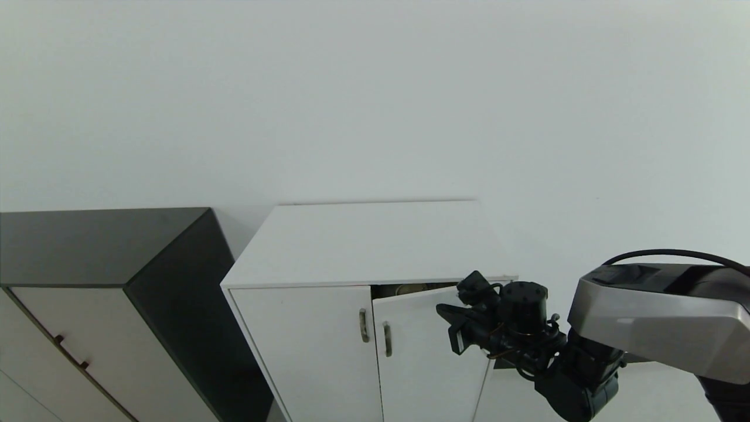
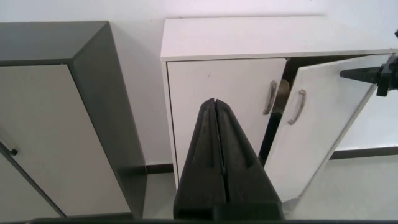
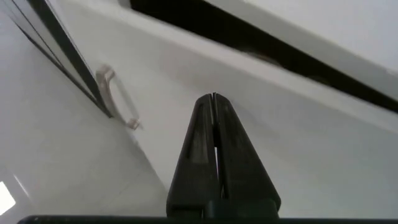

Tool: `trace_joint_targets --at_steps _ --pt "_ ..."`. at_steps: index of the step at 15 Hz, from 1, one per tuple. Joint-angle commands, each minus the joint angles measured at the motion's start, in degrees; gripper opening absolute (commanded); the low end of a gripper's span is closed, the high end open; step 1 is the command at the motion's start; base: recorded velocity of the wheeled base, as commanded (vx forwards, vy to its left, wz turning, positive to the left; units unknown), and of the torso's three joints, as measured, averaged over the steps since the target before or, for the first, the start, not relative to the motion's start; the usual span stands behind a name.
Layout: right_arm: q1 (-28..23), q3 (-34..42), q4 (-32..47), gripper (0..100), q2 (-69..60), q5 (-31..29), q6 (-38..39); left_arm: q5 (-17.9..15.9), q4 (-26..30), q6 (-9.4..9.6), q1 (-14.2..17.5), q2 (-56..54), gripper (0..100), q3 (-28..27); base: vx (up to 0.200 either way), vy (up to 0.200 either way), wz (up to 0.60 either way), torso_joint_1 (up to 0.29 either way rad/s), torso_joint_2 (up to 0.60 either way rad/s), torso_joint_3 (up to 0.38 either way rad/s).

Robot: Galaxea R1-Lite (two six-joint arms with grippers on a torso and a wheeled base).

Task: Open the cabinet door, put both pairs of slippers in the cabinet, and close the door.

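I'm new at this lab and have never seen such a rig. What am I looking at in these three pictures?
It is a two-armed robot. The wide picture comes from a camera on its head. The other two come from cameras on its wrists, each looking along an end effector. Before it stands a white cabinet, its right door ajar, beside a dark cabinet. The right end effector is shut, holding nothing, close to that door's front near the top. The left end effector, also shut and empty, points at the cabinet from farther back.
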Motion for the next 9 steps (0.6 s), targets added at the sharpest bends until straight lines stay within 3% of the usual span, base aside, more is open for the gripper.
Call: trace_joint_targets --at_steps 1,9 --pt "-1.2 -1.3 0.1 0 0.9 0.0 0.3 0.0 0.0 -0.03 0.0 0.0 0 0.0 0.0 0.0 0.0 0.0 0.0 0.0" --pt "-2.2 -2.0 0.2 0 1.7 0.1 0.3 0.0 0.0 -0.03 0.0 0.0 0 0.0 0.0 0.0 0.0 0.0 0.0 0.0"
